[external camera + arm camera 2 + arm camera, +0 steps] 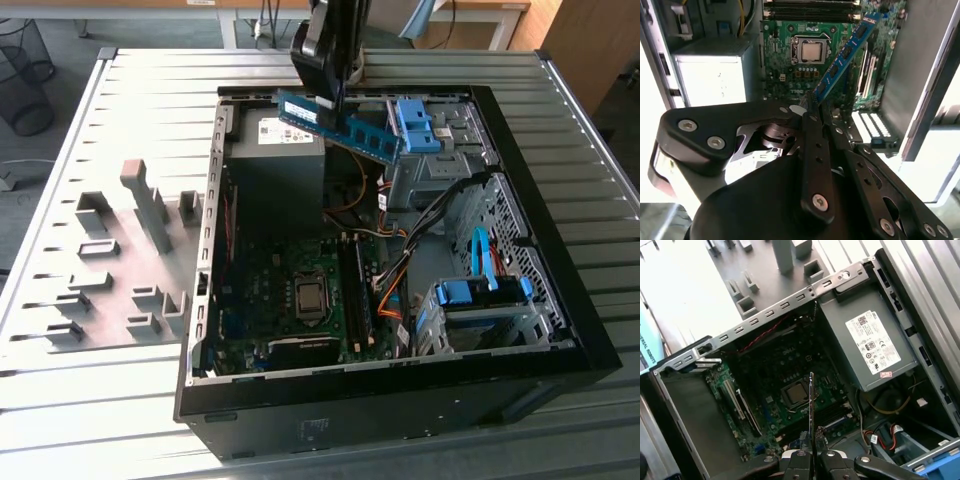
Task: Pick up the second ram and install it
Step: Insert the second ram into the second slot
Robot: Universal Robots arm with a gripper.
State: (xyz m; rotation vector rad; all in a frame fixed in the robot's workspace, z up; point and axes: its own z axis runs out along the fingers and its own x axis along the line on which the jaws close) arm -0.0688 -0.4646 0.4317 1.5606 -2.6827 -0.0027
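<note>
Surface: slatted metal table (pixel 150 90), grey fixture blocks (pixel 140 250) at the exterior view's left.
Case: open PC case (pixel 400 400) lying flat on the table, motherboard (pixel 290 290) facing up.
Gripper: gripper (pixel 335 105) hangs over the case, above the power supply (pixel 275 170).
Jaws: clenched on the second ram.
Second ram: second ram (pixel 340 125), a blue stick held in the air, tilted, its end toward the exterior view's right lower, near a blue drive bracket (pixel 415 125).
Contact: ram is clear of the motherboard, not in the ram slots (pixel 355 290).
Second wrist view: ram sticks out from the fingertips (pixel 810 120) beside the CPU socket (pixel 811 50).
</note>
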